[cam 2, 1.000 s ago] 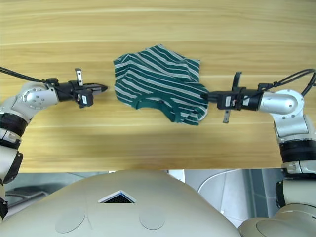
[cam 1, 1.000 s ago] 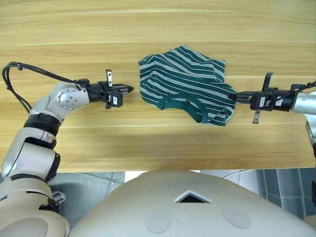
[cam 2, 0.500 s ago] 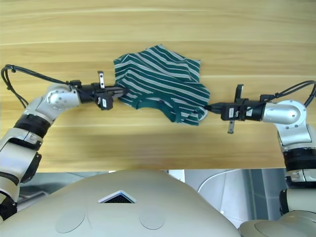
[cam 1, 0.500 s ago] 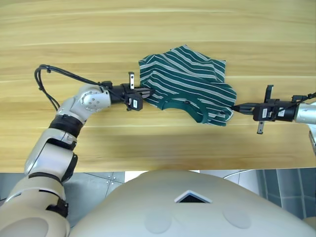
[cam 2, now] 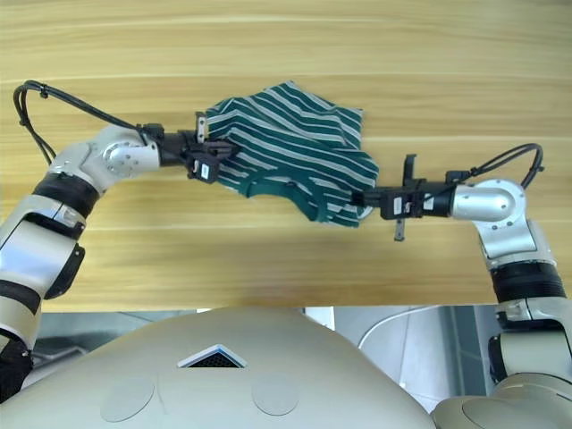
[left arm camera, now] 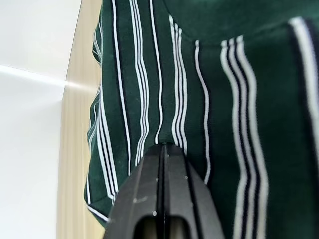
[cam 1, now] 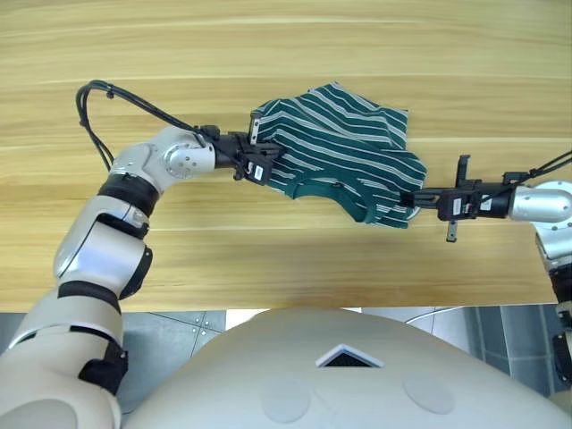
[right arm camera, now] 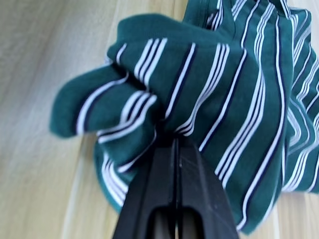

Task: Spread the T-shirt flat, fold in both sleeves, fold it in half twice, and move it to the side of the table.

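Step in hand: spreading flat, the first of the sequence. No fold made yet.

The dark green, white-striped cotton T-shirt (cam 1: 335,147) lies crumpled in a heap near the middle of the light wooden table (cam 1: 268,54). The neckline faces the robot and layers are doubled over each other. Neither sleeve is laid out.

The left gripper (cam 1: 271,159) sits at the shirt's left edge, fingers pressed together, tip against the cloth. The left wrist view shows no bunching there, so I cannot tell whether any fabric is caught.

The right gripper (right arm camera: 174,140) is at the near right corner. Its fingers are clamped on a bunched lobe of fabric, which puckers at the tip.

Judgement: task barely begun.

The next move calls for drawing the two held points apart, outward along the table, to take out the overlap. This only works if the left side has a real hold. If not, it needs to open and re-pinch the edge first.

Risk: the shirt drags as one lump toward the right.
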`<action>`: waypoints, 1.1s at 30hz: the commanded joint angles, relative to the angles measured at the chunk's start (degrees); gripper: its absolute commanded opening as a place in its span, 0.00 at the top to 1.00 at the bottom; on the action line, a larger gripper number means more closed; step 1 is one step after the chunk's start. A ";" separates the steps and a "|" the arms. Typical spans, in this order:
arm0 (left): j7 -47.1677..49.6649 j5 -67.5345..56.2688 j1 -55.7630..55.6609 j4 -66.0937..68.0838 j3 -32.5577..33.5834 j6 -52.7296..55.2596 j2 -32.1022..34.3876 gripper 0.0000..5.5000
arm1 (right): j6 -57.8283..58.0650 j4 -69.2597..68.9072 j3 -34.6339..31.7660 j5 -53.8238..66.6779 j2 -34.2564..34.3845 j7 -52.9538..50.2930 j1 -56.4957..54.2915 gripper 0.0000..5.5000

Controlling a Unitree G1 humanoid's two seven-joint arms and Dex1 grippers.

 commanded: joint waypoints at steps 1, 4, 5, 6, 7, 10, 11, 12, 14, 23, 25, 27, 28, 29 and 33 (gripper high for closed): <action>-1.17 7.71 2.47 4.52 -6.43 1.04 0.27 1.00 | 0.21 1.74 1.01 -3.80 -0.35 -0.67 -2.61 1.00; -2.17 8.58 1.60 4.46 -8.50 0.15 0.66 1.00 | 0.55 2.97 1.34 -6.82 -1.21 -1.14 -3.83 1.00; -2.56 8.66 1.55 4.06 -8.98 -0.20 0.85 1.00 | 0.56 3.47 1.58 -8.19 -1.74 -1.37 -3.93 1.00; -2.94 8.66 1.59 3.54 -9.33 -0.44 1.01 1.00 | 0.40 3.81 1.77 -9.30 -2.28 -1.53 -3.81 1.00; -3.18 8.59 1.60 3.17 -9.66 -0.59 1.10 1.00 | 0.35 3.91 1.90 -10.11 -2.82 -1.59 -3.51 1.00; -3.22 8.35 1.60 2.33 -10.36 -0.63 1.29 1.00 | 0.38 3.40 3.00 -12.92 -4.94 -1.49 -1.57 1.00; -2.77 8.49 1.62 2.45 -10.50 -0.43 1.22 1.00 | 0.51 2.93 3.33 -13.61 -5.95 -1.35 -0.61 1.00; -2.16 8.77 1.73 2.71 -10.67 -0.15 1.12 1.00 | 0.62 2.48 3.52 -14.05 -6.96 -1.33 0.34 1.00; -0.60 9.71 2.03 3.49 -11.18 0.43 1.02 1.00 | 0.77 1.93 3.21 -14.72 -9.49 -1.71 2.51 1.00; 4.27 10.76 2.56 8.42 -12.63 2.88 -0.05 1.00 | 0.88 9.16 -2.33 -13.60 -17.06 -6.45 0.71 1.00; 5.17 10.87 2.75 9.68 -13.12 3.04 -0.36 1.00 | 0.25 10.36 -4.21 -11.65 -17.33 -7.19 -1.30 1.00; 5.77 10.77 2.93 10.40 -13.32 2.96 -0.56 1.00 | -0.17 10.09 -5.98 -7.78 -16.61 -6.34 -3.11 1.00; 5.95 10.58 2.97 10.68 -13.27 2.89 -0.73 1.00 | -0.37 9.38 -6.71 -5.12 -16.02 -5.27 -3.71 1.00; 6.11 10.38 2.99 10.91 -13.21 2.85 -0.87 1.00 | -0.46 8.44 -7.26 -2.68 -15.38 -4.34 -4.17 1.00; 5.93 6.62 2.10 10.09 -10.32 1.43 -0.07 1.00 | 0.99 3.24 -7.78 4.32 -13.79 -1.25 -3.73 1.00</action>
